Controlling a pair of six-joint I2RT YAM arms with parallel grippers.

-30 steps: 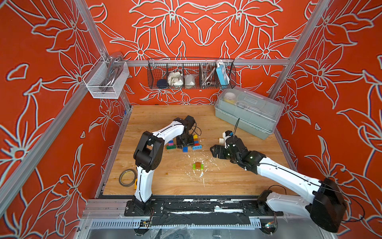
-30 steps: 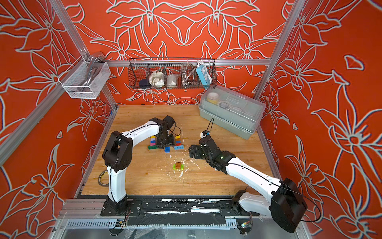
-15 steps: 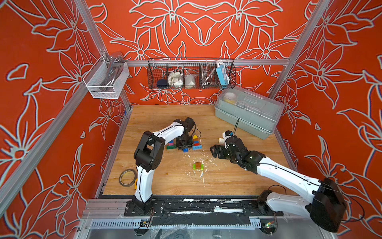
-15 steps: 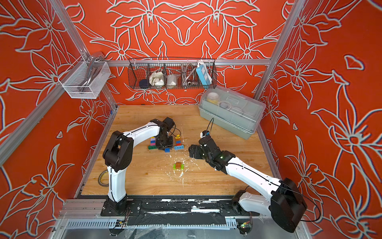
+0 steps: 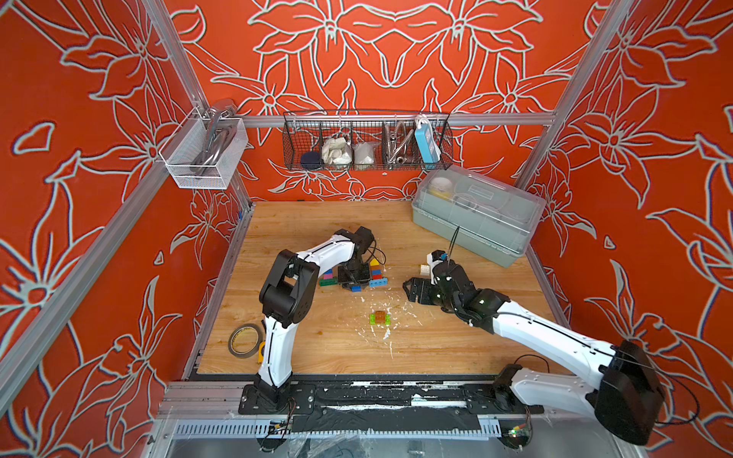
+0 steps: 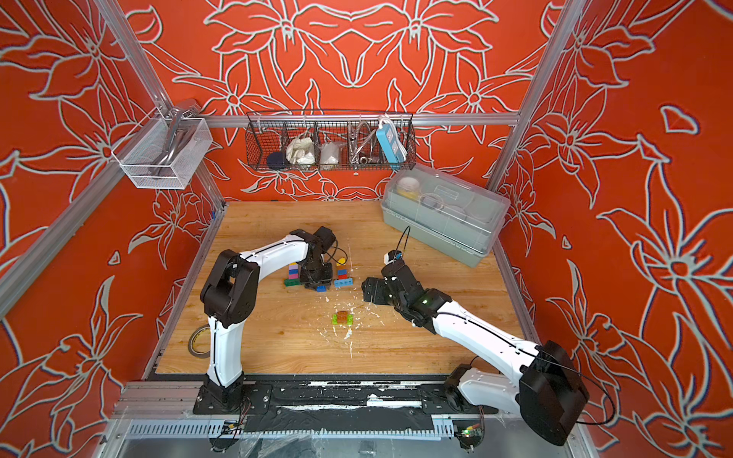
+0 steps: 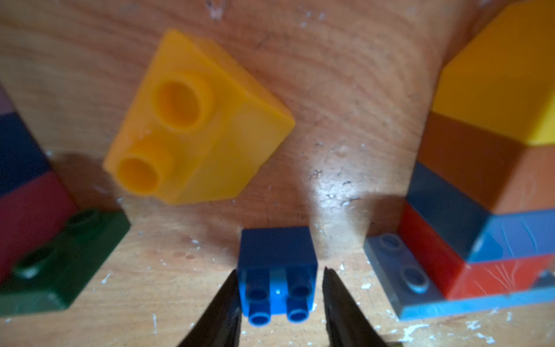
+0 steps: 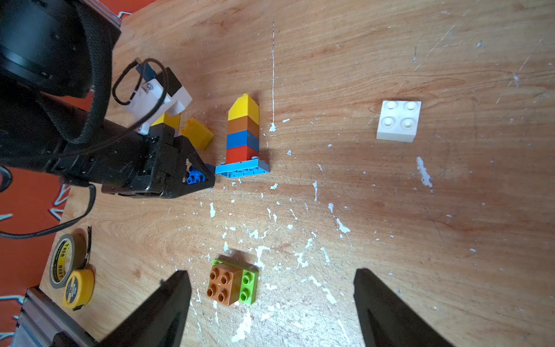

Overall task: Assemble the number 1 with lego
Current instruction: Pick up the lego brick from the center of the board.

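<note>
Along the back wall a black wire basket point(image 5: 291, 147) holds white cloths point(image 5: 336, 150), a metal hose point(image 5: 396, 143) and a blue power strip point(image 5: 426, 142). At left, a white mesh basket point(image 5: 198, 176) holds metal tools point(image 5: 216, 137). A lidded grey box point(image 5: 476, 234) sits far right on the desk point(image 5: 317, 351), its contents blurred. Front left lie a tape roll point(image 5: 246, 340) and yellow tape measure point(image 8: 77, 288). Mid-desk the left tool point(image 7: 280, 271) straddles a small blue brick point(image 7: 277, 254) between a green-based stack point(image 7: 60, 264) and a light-blue-based stack point(image 7: 480, 225); whether it pinches I cannot tell. The right tool point(image 8: 271, 272) hangs spread wide near a brown brick point(image 8: 223, 284) on a lime plate point(image 8: 248, 285).
</note>
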